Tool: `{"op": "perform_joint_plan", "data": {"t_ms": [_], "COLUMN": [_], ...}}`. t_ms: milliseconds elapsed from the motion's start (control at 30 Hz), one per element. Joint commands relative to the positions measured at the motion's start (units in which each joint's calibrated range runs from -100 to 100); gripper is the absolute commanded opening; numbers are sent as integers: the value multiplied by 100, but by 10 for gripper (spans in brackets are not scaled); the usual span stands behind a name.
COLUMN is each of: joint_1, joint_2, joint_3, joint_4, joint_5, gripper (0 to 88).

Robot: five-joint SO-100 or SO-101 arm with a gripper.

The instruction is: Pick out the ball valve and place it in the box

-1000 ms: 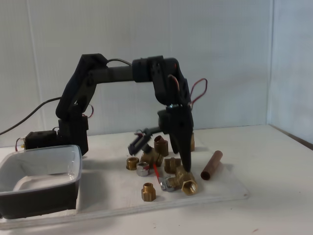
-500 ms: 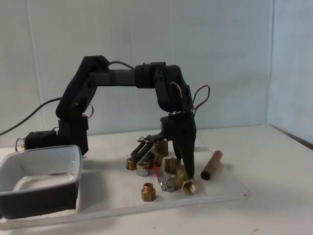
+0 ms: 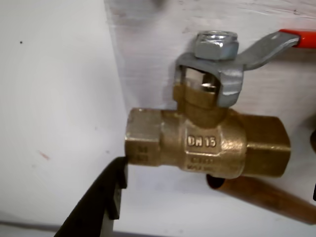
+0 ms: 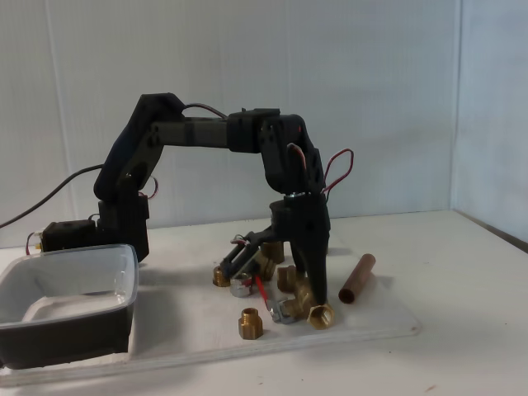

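— What have you got on the wrist view?

— The ball valve (image 3: 207, 143) lies on its side on the white board (image 3: 148, 59), brass body crosswise, "DN 15" stamped on it, silvery nut on top and the red lever running off to the upper right. One black finger (image 3: 96, 202) sits at the lower left, just off the valve's left end, not touching as far as I can see. A copper tube (image 3: 261, 192) lies just below the valve.

— And from the side?

— In the fixed view the gripper (image 4: 276, 268) is down among the brass fittings (image 4: 250, 322), its fingers spread wide, one reaching left, the other straight down over the valve (image 4: 301, 307). It holds nothing.

— The box?

— The box (image 4: 66, 309) stands at the left of the board, well apart from the valve.
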Motion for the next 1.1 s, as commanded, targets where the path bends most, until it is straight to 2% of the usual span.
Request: {"op": "perform_joint_plan", "data": {"t_ms": [0, 233, 367, 567, 900, 1067], "joint_1": [58, 228, 368, 442, 405, 346], "joint_2": [-82, -166, -158, -90, 207, 631], "joint_3": [-65, -237, -850, -1645, -1753, -1717], "joint_4": [-98, -55, 427, 1082, 1039, 247], "joint_5": [-35, -35, -40, -56, -97, -325], "gripper": [398, 402, 410, 535, 512, 512]}}
